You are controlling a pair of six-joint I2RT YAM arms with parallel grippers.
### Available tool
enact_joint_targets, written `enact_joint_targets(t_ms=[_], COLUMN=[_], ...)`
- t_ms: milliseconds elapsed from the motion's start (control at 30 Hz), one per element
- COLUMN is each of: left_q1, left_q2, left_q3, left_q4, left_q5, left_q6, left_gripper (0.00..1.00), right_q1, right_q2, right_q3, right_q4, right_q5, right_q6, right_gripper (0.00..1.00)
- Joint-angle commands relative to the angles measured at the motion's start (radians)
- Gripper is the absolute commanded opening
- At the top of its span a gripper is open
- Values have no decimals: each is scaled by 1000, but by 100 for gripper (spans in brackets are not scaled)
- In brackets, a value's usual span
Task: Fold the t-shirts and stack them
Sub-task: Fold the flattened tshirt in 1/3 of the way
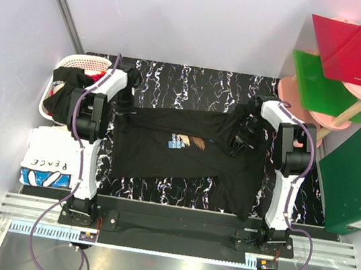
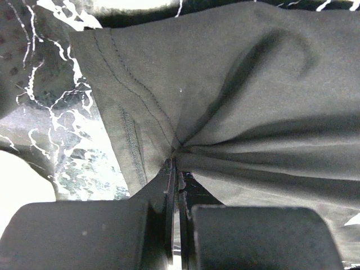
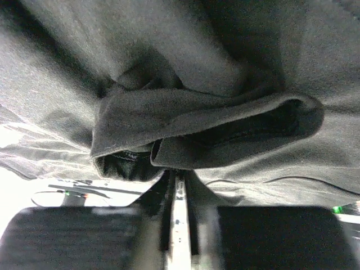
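- The black shirt [image 1: 179, 145] lay spread sideways across the middle of the desk [image 1: 195, 83], its print [image 1: 181, 142] facing up. It was judged to be the one being folded.
- Its far edge ran nearly straight from one arm to the other. This suggested it was pulled taut between two grips so the cloth would lie flat before a fold.
- Its right part was bunched and trailed toward the near edge of the desk, so the spread looked unfinished there.
- The left hand [image 2: 175, 169] was closed on the shirt close to a stitched hem. Creases fanned out from its tips, which pointed to a firm pinch under tension.
- The right hand [image 3: 177, 174] had its fingers together on a rolled fold of the same shirt. It probably held several layers, and some of these might slip.
- The white shirt [image 1: 47, 163] lettered "PEACE" sat folded by the left arm's base, apparently as the start of the stack.
- Black and red shirts [image 1: 62, 87] hung over the basket [image 1: 82, 63] at the desk's far left, not yet folded.
- Most of the task appeared to remain.
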Motion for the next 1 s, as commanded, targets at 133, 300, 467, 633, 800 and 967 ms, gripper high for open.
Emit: enact_joint_targets(t_ms=[133,300,467,633,800,967], left_q1=[-17,-32,-38,-49,-63,-66], left_q2=[-61,-87,-101,-168,-277,-300], left_q3=[-15,-73,-150,-191,-161,-112], left_q4=[-33,-41,-46,-35,-16,13], left_q5=[-75,-121,-149,-186,-184,-161], left_q6=[9,12,-12,-52,-60,-86], left_gripper=[0,0,22,99,99,99], right_q1=[9,11,9,9,9,11], right_q2=[-39,-102,-108,-87,-45,31], right_q3=[55,127,217,310,295,293], right_q4=[-43,-47,-61,-35,75,144], right_q5=[62,95,92,50,-23,15], right_q6=[-52,-54,-69,-100,-87,-72], right_gripper=[91,100,100,97,52,0])
